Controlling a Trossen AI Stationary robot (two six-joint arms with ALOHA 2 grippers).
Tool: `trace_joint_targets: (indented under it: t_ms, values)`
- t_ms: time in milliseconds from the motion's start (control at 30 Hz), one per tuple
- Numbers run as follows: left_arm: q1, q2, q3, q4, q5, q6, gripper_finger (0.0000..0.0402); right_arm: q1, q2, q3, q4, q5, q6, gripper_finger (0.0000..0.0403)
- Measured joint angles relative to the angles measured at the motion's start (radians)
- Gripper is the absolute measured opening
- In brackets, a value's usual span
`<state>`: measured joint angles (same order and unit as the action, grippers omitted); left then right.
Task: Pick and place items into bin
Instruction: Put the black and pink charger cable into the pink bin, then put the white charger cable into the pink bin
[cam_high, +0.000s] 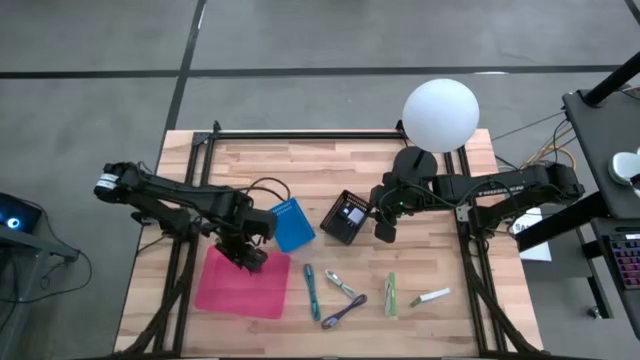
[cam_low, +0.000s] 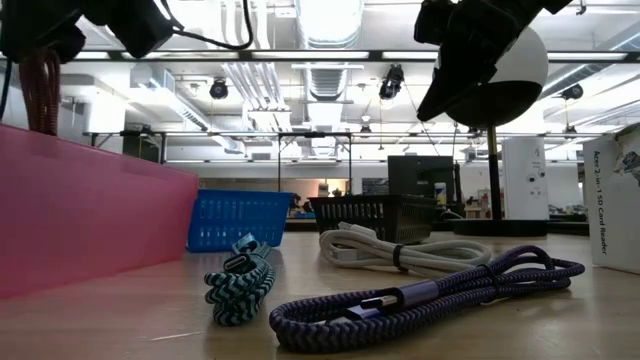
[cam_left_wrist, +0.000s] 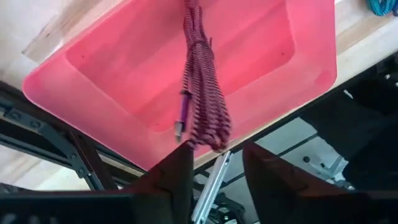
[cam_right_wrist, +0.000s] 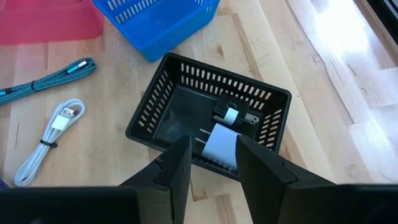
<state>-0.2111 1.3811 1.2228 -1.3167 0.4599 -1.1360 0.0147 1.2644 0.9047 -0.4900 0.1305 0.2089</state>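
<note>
Releasing a red-and-dark braided cable (cam_left_wrist: 202, 93) from opening fingers, the left gripper (cam_high: 247, 257) hovers over the pink bin (cam_high: 225, 295) at lower left. Right gripper (cam_high: 384, 229), fingers slightly apart and empty, hangs above the black basket (cam_right_wrist: 155, 115).

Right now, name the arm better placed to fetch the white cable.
Right, probably. The left tool releases a striped cable over the pink bin; the right tool hangs over the black basket, nearer the white cable.

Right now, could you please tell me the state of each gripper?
Left gripper: opening to release a red-and-dark striped braided cable, hanging over the pink plastic bin.
Right gripper: open, empty, above the black slotted basket.
</note>
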Motion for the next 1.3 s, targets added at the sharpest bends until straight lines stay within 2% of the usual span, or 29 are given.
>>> trace_joint_targets:
  t_ms: [167, 467, 600, 733, 1067, 1300]
  values:
    - [0.000, -0.005, 0.003, -0.001, 0.001, 0.021, 0.0147, 0.000, 0.000, 0.000, 0.000, 0.000, 0.000, 0.0110]
    - [0.000, -0.044, 0.064, 0.003, 0.116, 0.017, 0.0151, 0.000, 0.000, -0.013, 0.002, 0.000, 0.000, 0.0109]
    - [0.000, -0.053, 0.090, 0.052, 0.115, 0.023, 0.0151, 0.000, 0.000, -0.027, 0.002, 0.000, 0.000, 0.0109]
    - [0.001, -0.056, 0.086, 0.237, 0.042, 0.059, 0.0151, 0.000, 0.000, -0.043, 0.002, 0.000, 0.004, 0.0109]
    - [0.010, -0.040, 0.085, 0.812, -0.099, 0.404, 0.0151, 0.000, 0.000, -0.050, 0.003, -0.003, 0.030, 0.0109]
    - [0.029, -0.034, 0.083, 0.850, -0.308, 0.586, 0.0151, 0.036, -0.002, -0.029, 0.081, -0.061, 0.025, 0.0109]
